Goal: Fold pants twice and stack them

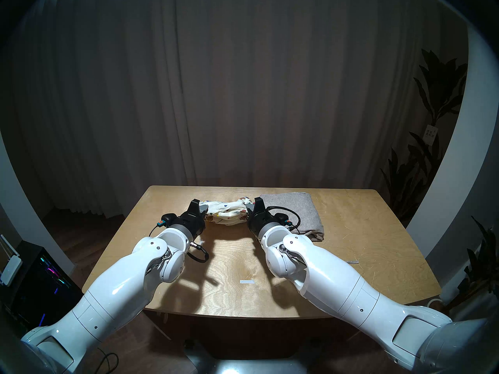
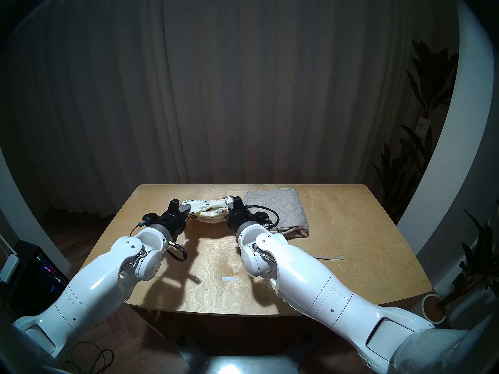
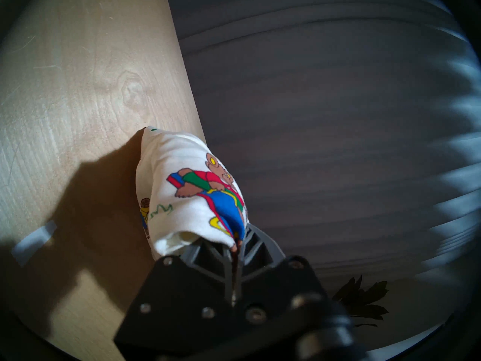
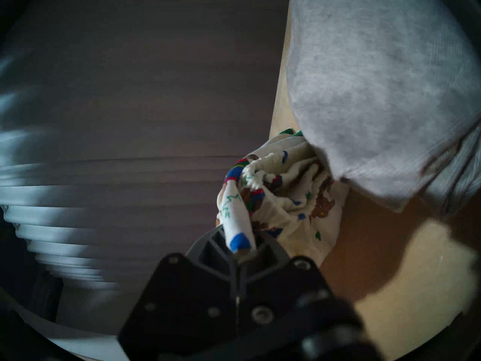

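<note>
On the left, the left gripper (image 1: 202,208) is clamped tight on one end of the teddy-bear shorts (image 1: 226,213), its black fingers pressed together with cream cloth bulging out between them. The wrist view shows the print up close: a brown bear in red, green and blue, with a small green squiggle beside it, on soft cream cotton (image 3: 187,186). The shorts hang bunched and sagging between the two arms, above the far part of the wooden table (image 1: 232,268), casting a dark shadow below. The right gripper (image 1: 252,204) pinches the other end, closed on a gathered, crinkled band with a blue patch (image 4: 240,242). Just to the right lies the grey knit shorts (image 1: 293,211), folded flat on the table, plain and heathered, its near edge thick with layers.
</note>
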